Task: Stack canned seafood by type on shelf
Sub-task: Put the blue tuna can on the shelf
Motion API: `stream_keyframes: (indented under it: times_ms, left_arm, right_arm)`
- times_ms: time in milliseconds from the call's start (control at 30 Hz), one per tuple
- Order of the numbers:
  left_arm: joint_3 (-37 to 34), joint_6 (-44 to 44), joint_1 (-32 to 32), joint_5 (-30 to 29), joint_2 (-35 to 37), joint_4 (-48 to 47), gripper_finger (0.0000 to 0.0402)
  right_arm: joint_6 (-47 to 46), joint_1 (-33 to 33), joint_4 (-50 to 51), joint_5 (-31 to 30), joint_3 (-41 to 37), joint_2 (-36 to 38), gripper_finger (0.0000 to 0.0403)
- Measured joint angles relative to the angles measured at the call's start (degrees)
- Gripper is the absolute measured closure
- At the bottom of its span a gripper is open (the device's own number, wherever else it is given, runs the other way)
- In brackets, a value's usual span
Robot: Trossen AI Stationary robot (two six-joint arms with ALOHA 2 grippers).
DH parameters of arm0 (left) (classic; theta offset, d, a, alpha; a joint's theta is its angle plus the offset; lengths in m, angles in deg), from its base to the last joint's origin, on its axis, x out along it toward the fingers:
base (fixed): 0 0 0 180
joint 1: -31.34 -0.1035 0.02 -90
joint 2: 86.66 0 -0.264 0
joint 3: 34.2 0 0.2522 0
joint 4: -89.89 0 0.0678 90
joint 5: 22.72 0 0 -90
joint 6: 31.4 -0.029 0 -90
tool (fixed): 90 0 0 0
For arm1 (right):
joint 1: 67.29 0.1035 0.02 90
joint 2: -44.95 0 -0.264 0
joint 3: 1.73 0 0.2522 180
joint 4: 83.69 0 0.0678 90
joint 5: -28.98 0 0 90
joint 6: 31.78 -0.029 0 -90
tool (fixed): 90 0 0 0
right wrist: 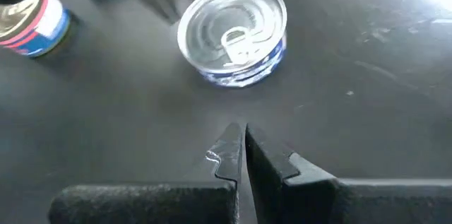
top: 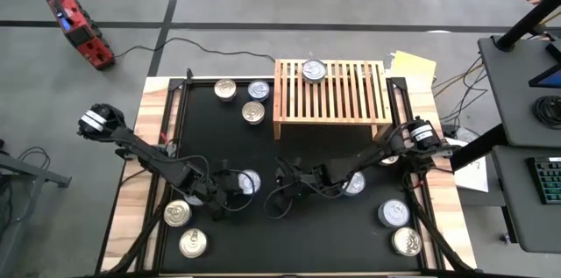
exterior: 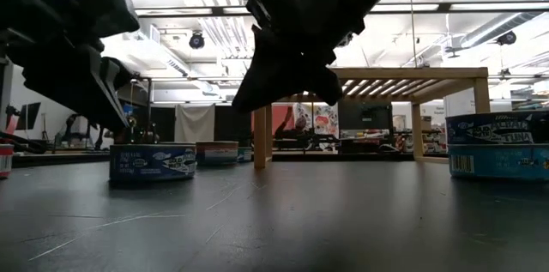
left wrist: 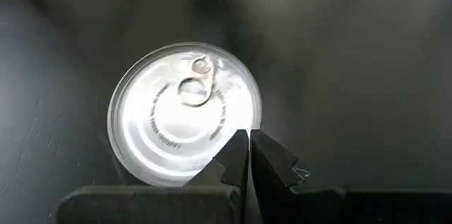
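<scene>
Closed fingertips of the left gripper (left wrist: 247, 146) are seen poised over a silver-lidded tin (left wrist: 183, 111) on the black mat (top: 289, 243); nothing is held. Jaws must be opened before descent. Right gripper (right wrist: 240, 143), also pinched empty, hovers near a blue-labelled tin (right wrist: 233, 33). One tin (top: 314, 70) sits on the shelf (top: 351, 94).

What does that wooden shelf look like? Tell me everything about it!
The shelf is a low rack of light wood. Its top is a row of thin slats with gaps between them, held in a frame. In the low view it stands level on short square legs, with open space underneath. It sits at the far edge of the black mat. One silver-lidded can rests on top, near the back. Nothing else touches it.
</scene>
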Motion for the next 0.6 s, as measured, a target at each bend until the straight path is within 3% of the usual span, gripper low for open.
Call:
stream_keyframes:
  times_ms: [167, 400, 600]
  left_arm:
    - [1.5, -0.3, 0.0, -0.2, 0.2, -2.1, 0.04]
    - [2.6, -2.6, 0.0, -3.9, -0.4, -5.5, 0.04]
    - [2.5, -2.8, 0.0, -3.8, -2.1, -5.5, 0.04]
  right_arm:
    - [0.3, 0.0, -2.6, -3.7, 0.0, -0.3, 0.039]
    - [-0.3, -0.7, -6.1, -3.8, 0.0, -0.5, 0.0384]
    - [-0.6, -1.4, -8.0, -4.3, 0.0, -1.4, 0.0335]
